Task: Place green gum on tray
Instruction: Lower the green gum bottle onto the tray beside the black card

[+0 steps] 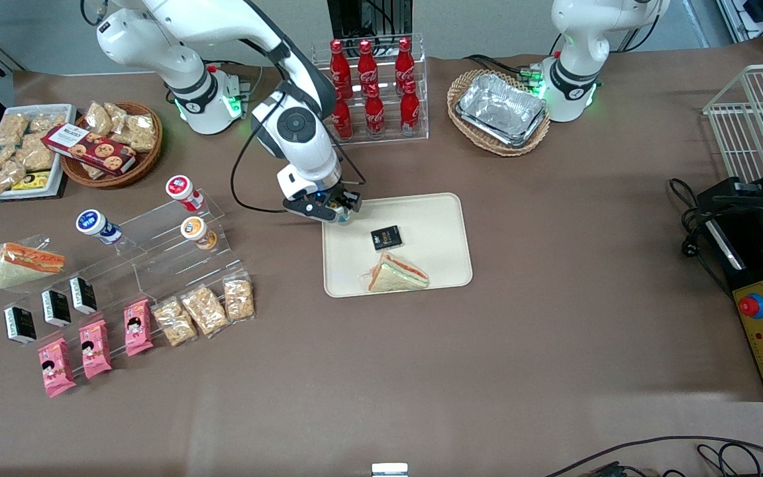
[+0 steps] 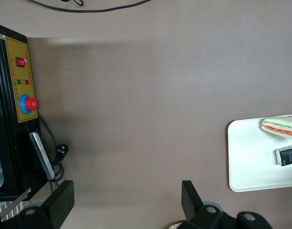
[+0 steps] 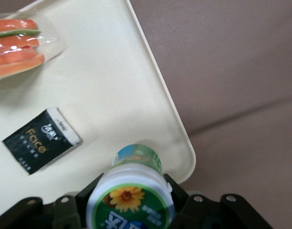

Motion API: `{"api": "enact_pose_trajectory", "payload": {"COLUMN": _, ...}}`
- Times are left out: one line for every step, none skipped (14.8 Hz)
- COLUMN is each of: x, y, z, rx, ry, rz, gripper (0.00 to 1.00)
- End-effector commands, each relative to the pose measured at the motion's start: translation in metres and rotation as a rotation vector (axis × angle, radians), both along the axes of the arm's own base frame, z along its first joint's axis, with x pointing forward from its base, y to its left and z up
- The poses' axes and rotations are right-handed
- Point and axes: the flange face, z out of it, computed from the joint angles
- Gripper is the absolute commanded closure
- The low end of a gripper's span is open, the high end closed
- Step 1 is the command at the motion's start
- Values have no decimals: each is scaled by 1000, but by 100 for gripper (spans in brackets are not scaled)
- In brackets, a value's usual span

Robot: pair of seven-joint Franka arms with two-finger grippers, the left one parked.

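Note:
My right gripper (image 1: 340, 211) is shut on the green gum (image 3: 131, 196), a white jar with a green lid bearing a yellow flower. In the front view only a sliver of the jar (image 1: 338, 211) shows between the fingers. It is over the corner of the cream tray (image 1: 438, 218) that lies farthest from the front camera, toward the working arm's end. The right wrist view shows the jar's side over that tray corner (image 3: 179, 143). I cannot tell whether the jar touches the tray.
On the tray lie a black packet (image 1: 386, 238) and a wrapped sandwich (image 1: 396, 274). An acrylic stand toward the working arm's end holds red-lidded (image 1: 180, 187), blue-lidded (image 1: 93, 222) and orange-lidded (image 1: 195, 230) jars. A cola bottle rack (image 1: 371, 86) stands farther from the front camera than the gripper.

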Motion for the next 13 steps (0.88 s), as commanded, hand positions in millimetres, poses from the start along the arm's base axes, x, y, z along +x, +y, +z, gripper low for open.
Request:
{"api": "enact_pose_trajectory", "payload": {"x": 3, "y": 3, "z": -21, "rx": -1, "ry": -23, "rz": -5, "gripper": 63}}
{"api": "enact_pose_trajectory", "payload": {"x": 4, "y": 3, "z": -27, "rx": -1, "ry": -28, "rz": -3, "gripper": 63}}
{"api": "enact_pose_trajectory", "payload": {"x": 5, "y": 2, "z": -32, "rx": -3, "ry": -28, "rz": -3, "gripper": 63}}
{"api": "enact_pose_trajectory", "payload": {"x": 5, "y": 2, "z": -37, "rx": -2, "ry": -27, "rz": -3, "gripper": 62}}
{"api": "enact_pose_trajectory", "payload": {"x": 4, "y": 2, "z": -42, "rx": -2, "ry": -26, "rz": -5, "gripper": 62}}
{"api": "enact_pose_trajectory", "payload": {"x": 6, "y": 2, "z": -42, "rx": 0, "ry": -29, "rz": -7, "gripper": 62}}
{"api": "enact_pose_trajectory", "payload": {"x": 6, "y": 2, "z": -43, "rx": 0, "ry": -29, "rz": -7, "gripper": 61}}
{"api": "enact_pose_trajectory", "payload": {"x": 5, "y": 2, "z": -44, "rx": -1, "ry": -28, "rz": -7, "gripper": 51}}
{"api": "enact_pose_trajectory", "payload": {"x": 5, "y": 2, "z": -44, "rx": -1, "ry": -28, "rz": -7, "gripper": 23}}
{"api": "enact_pose_trajectory", "payload": {"x": 6, "y": 2, "z": -43, "rx": 0, "ry": -29, "rz": -8, "gripper": 0}}
{"api": "enact_pose_trajectory", "payload": {"x": 7, "y": 3, "z": -42, "rx": 2, "ry": -30, "rz": -21, "gripper": 0}}
{"api": "enact_pose_trajectory", "payload": {"x": 7, "y": 3, "z": -42, "rx": 5, "ry": -31, "rz": -29, "gripper": 0}}
{"api": "enact_pose_trajectory", "payload": {"x": 7, "y": 3, "z": -42, "rx": 4, "ry": -30, "rz": -30, "gripper": 0}}
